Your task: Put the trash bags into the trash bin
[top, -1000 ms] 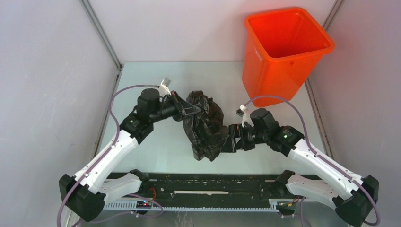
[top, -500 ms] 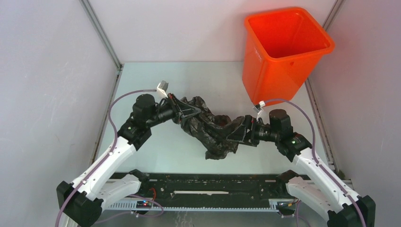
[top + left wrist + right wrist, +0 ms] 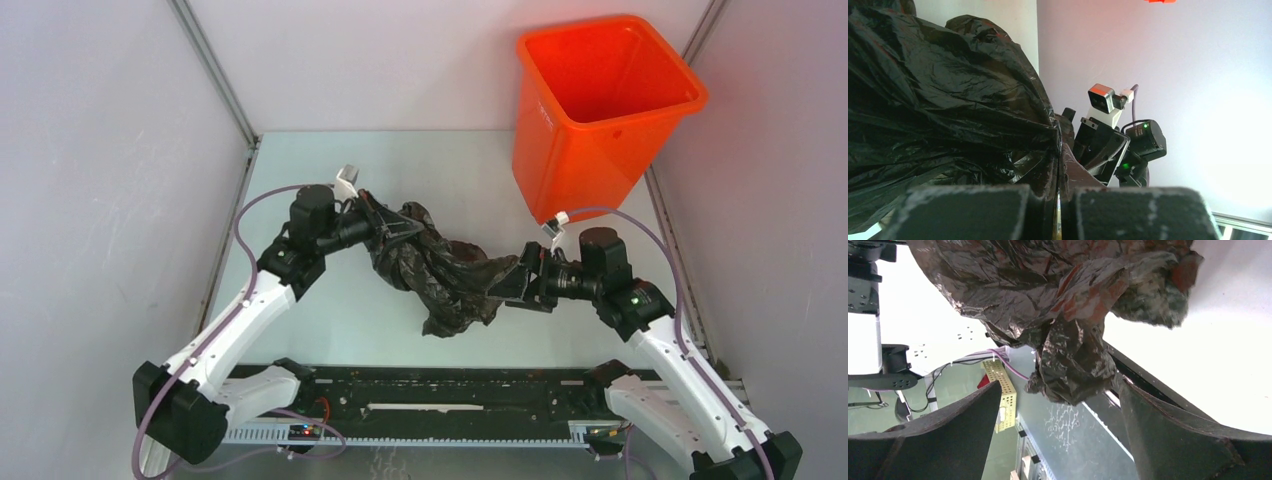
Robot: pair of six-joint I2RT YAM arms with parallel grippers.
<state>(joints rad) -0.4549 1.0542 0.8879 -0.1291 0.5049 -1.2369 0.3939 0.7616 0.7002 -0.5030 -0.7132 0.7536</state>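
1. Centrally, the bag (image 3: 440, 272) is strung crumpled between the two arms, above or on the table (image 3: 420, 160); whether its lowest fold touches cannot be told
2. Left gripper (image 3: 388, 232): jaws pinched tight on the bag's left end
3. Right gripper (image 3: 512, 285): jaws spread wide at the bag's right end, gripping nothing; in the wrist view a fold hangs between the fingers (image 3: 963, 425)
4. Bin (image 3: 570, 165): upright in the far right corner, mouth open, well apart from the bag
5. Step in hand, as judged: a second hold by the right gripper. It should advance until a thick bunch sits deep between the pads, then close, since a thin glossy edge would likely slip out
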